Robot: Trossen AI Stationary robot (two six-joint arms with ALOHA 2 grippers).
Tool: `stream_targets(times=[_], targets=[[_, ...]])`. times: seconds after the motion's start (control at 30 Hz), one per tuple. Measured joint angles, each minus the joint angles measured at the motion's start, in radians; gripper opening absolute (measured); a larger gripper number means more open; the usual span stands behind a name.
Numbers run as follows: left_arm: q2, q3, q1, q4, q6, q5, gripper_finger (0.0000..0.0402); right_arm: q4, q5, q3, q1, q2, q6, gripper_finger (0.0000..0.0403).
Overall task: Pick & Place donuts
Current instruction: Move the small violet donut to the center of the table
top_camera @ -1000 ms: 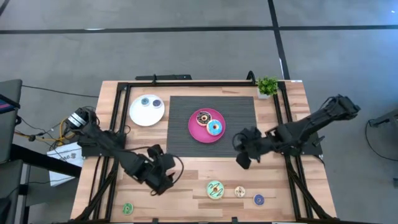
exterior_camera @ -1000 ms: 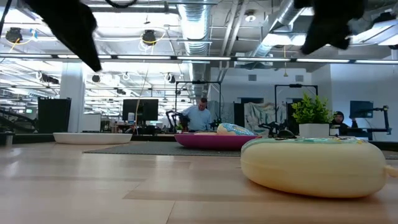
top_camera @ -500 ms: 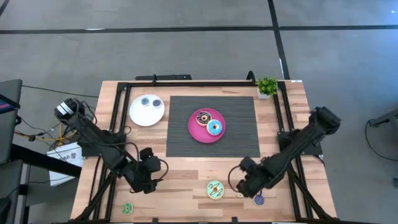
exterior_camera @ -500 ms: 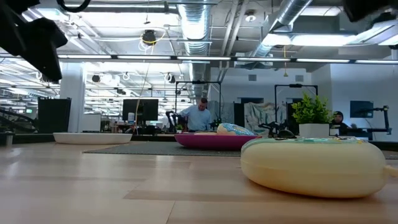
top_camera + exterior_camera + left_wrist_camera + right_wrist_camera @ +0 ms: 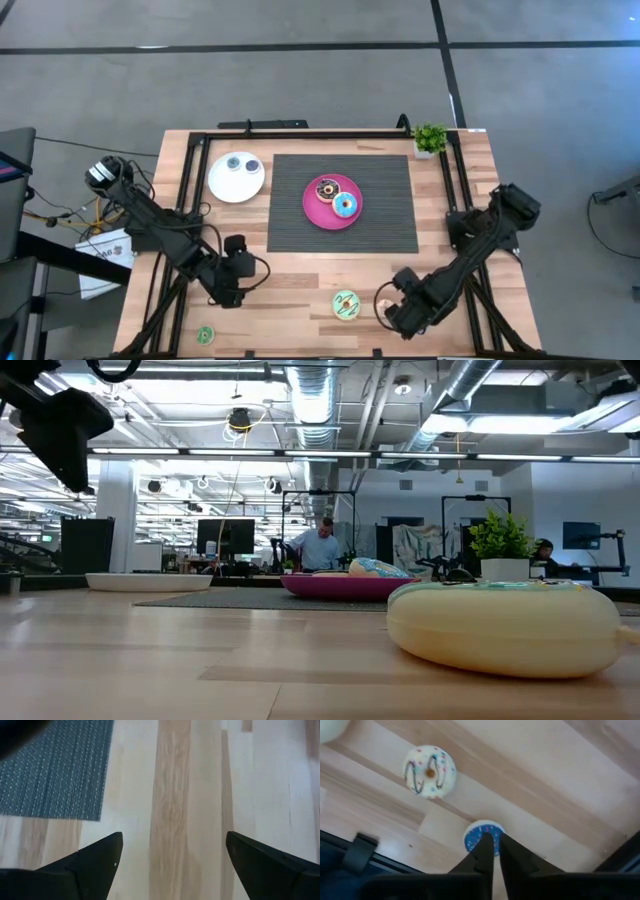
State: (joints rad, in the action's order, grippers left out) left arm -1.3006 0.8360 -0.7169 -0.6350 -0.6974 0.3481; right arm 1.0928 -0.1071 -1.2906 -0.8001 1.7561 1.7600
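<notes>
On the pink plate (image 5: 318, 212) at the mat's middle lie a chocolate-brown donut (image 5: 327, 189) and a light blue donut (image 5: 346, 206). A pale green donut (image 5: 346, 305) rests flat on the wood near the front edge, with a tiny cream donut (image 5: 429, 771) to its right. My right gripper (image 5: 495, 851) points down just over a tiny blue donut (image 5: 480, 834), its fingers all but together. A tiny green donut (image 5: 205, 335) lies at the front left. The white plate (image 5: 232, 186) carries two tiny donuts. My left gripper (image 5: 170, 850) stands open over bare wood.
The dark ribbed mat (image 5: 290, 200) covers the table's middle. A potted plant (image 5: 430, 138) stands at the far right corner. Black frame rails (image 5: 462, 180) run along the table's sides. Beyond the table a person (image 5: 320, 548) sits in the room.
My right gripper has swung from beside the pink plate toward the table's near edge, sunk and tipped to point straight down over the tiny blue donut. My left gripper has drawn back toward the table's left edge. No donut has moved.
</notes>
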Motion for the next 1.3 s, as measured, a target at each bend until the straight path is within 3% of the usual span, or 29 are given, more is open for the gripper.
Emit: stream_targets(times=[0.3, 0.5, 0.77, 0.97, 1.3], targets=[[0.0, -0.001, 0.041, 0.003, 0.173, -0.039, 0.035, 0.003, -0.024, 0.005, -0.051, 0.0, 0.131, 0.0163], [0.0, -0.008, 0.065, 0.027, 0.161, -0.075, 0.035, -0.034, -0.037, 0.006, -0.087, 0.035, 0.187, 0.0265], [0.0, -0.008, 0.069, 0.072, 0.154, -0.074, 0.035, -0.094, -0.054, 0.006, -0.067, 0.128, 0.142, 0.0352], [0.0, -0.008, 0.07, 0.074, 0.131, -0.074, 0.035, -0.122, -0.079, 0.006, -0.068, 0.188, 0.066, 0.0367], [0.0, -0.008, 0.07, 0.077, 0.11, -0.071, 0.035, -0.259, -0.084, 0.085, -0.069, 0.193, 0.08, 0.0325]])
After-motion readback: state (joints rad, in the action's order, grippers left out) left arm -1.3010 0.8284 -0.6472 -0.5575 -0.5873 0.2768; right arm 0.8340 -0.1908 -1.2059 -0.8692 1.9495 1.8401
